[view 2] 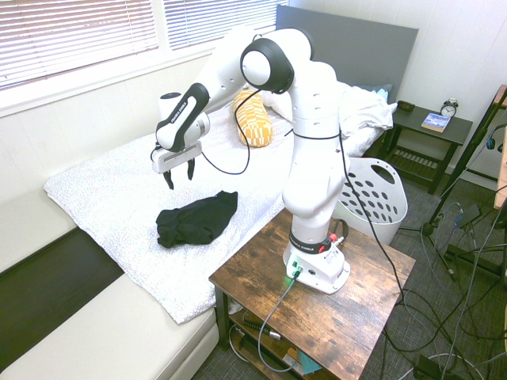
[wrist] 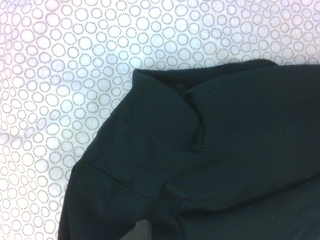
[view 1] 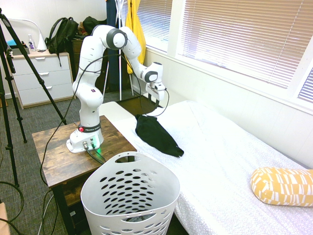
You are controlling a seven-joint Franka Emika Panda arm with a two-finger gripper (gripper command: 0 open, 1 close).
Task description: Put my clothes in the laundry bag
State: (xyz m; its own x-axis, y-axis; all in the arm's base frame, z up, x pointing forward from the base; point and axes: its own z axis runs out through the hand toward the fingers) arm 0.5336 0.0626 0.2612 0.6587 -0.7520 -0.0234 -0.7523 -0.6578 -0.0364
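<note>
Bedroom-wise, white bed (view 2: 119,182) carries black clothes (view 2: 196,218) just below open, empty fingers (view 2: 179,176); laundry bag (view 2: 372,198) well apart beside desk (view 2: 348,317).

Exterior views are facing each other across the bed (view 1: 230,161), both sharing arm and bed; wrist is looking down close.
</note>
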